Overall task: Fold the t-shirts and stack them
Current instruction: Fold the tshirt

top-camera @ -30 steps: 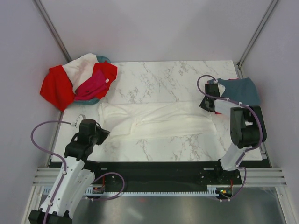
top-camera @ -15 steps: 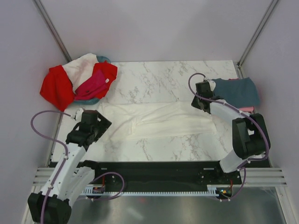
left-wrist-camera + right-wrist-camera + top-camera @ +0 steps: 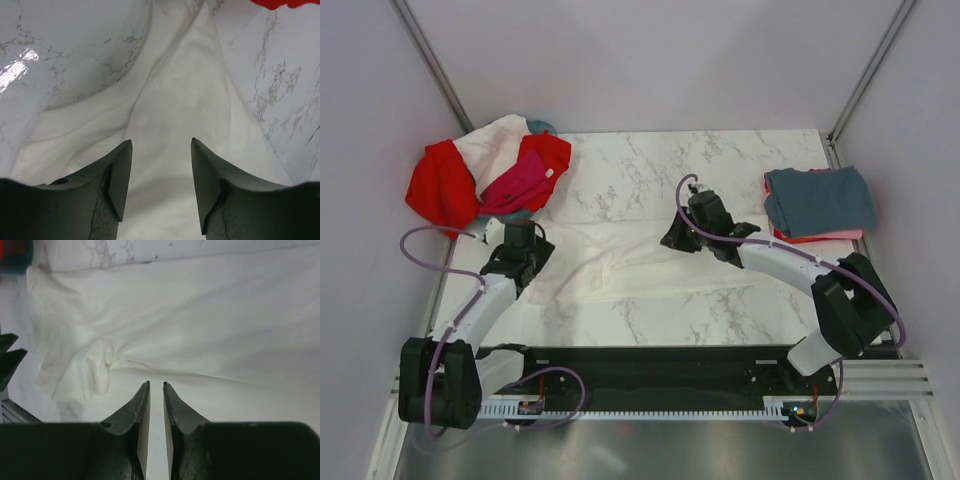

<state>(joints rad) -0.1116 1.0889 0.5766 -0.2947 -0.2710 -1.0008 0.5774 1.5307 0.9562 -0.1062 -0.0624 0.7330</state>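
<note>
the right arm has swung inward from the table's side – the left gripper (image 3: 527,248) now hangs over the left end of the long white cotton t-shirt (image 3: 650,262), the right gripper (image 3: 673,237) over its far edge near the middle. left jaws stand well apart, right jaws a sliver apart, neither holding cloth. it lies spread crosswise on the white marble table (image 3: 650,165), probably awaiting its next fold — the folded slate grey-blue shirt (image 3: 820,198) at far right marks the stack.
</note>
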